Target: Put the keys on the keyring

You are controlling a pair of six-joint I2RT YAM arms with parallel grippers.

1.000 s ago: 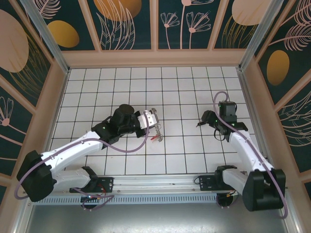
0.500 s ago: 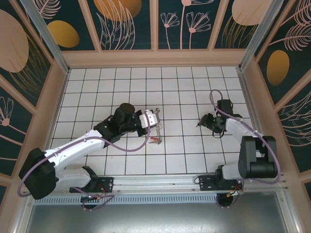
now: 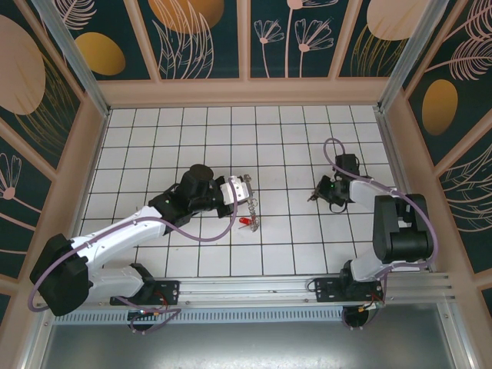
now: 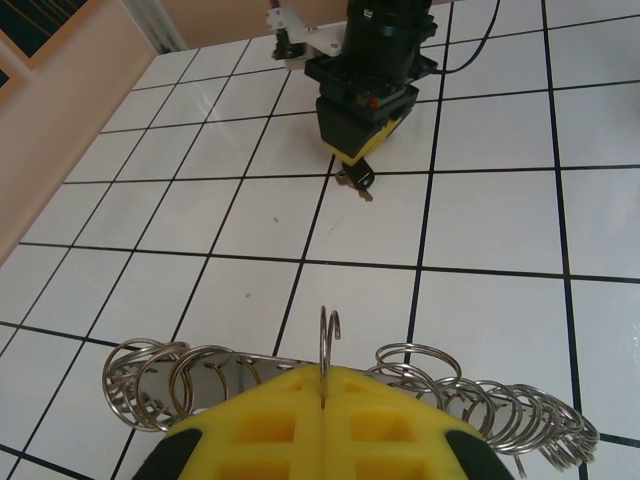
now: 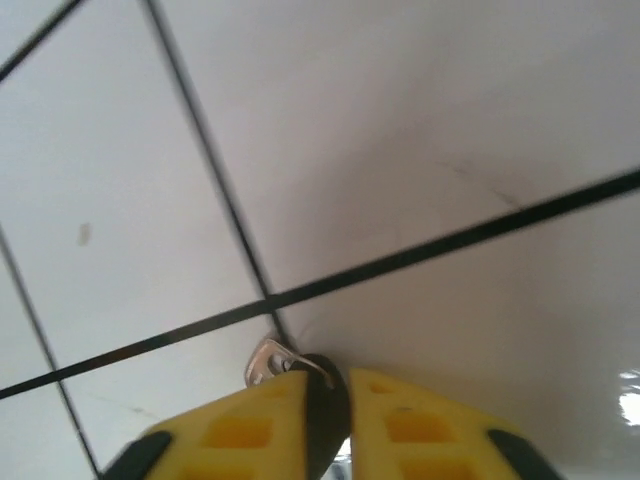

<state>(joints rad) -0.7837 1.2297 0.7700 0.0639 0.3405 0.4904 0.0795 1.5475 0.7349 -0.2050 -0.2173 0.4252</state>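
While the keyring (image 4: pixel 323 340) is pinched upright by the left gripper (image 4: pixel 322 378), a dark-headed key (image 5: pixel 275 362) lies on the tiles between the right gripper's closing fingers.

In my left wrist view the yellow pads (image 4: pixel 262 425) of my left gripper (image 4: pixel 322 392) run off the bottom edge. They cover the lower part of the keyring (image 4: pixel 330 330) wire pinched between them, and its coils on either side also slip behind the pads. My right wrist view is soft and blurred. There the dark-headed key (image 5: pixel 322 402) is just a dark sliver between the closing fingers of my right gripper (image 5: pixel 328 385), with one silvery corner poking out and the rest buried. From above, the red-headed key (image 3: pixel 246 221) beneath the dangling rings is too small for me to tell whether it is threaded on.
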